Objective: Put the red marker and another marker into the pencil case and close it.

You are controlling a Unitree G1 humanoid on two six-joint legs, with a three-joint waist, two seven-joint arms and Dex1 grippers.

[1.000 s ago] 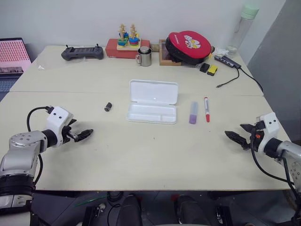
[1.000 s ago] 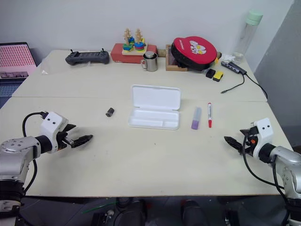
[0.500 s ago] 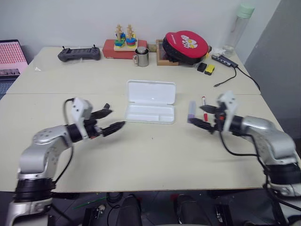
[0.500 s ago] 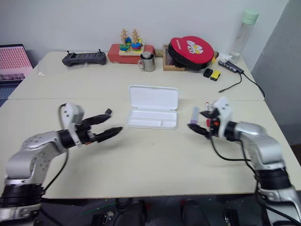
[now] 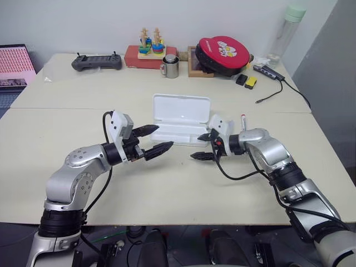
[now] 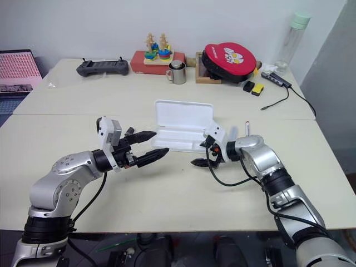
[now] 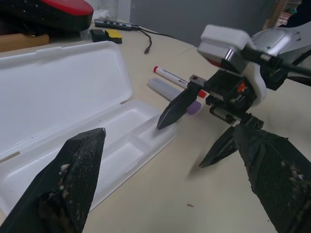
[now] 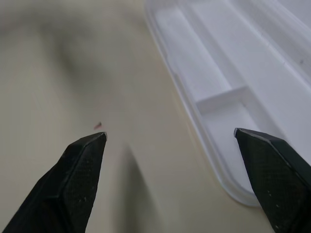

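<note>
both grippers at the open case, markers not yet picked up

pencil case (image 5: 179, 127) lying open mid-table, lid folded back toward the far side, inner tray bare and facing up, so ready to take both pens. red marker (image 7: 171, 77) and lilac marker (image 7: 167, 91) side by side on the table just beside the case's right end, behind the right wrist; neither one gripped.

left gripper (image 5: 154, 141) level at the case's near left corner, black fingers (image 7: 73, 184) spread wide, nothing between them; probably posted there to steady the case or handle the lid later.

right gripper (image 5: 203, 147) tilted down at the case's near right corner, fingers spread and empty, aimed across the tray edge rather than at the pens. likely about to pinch the case's near right edge and pull the case nearer.
</note>
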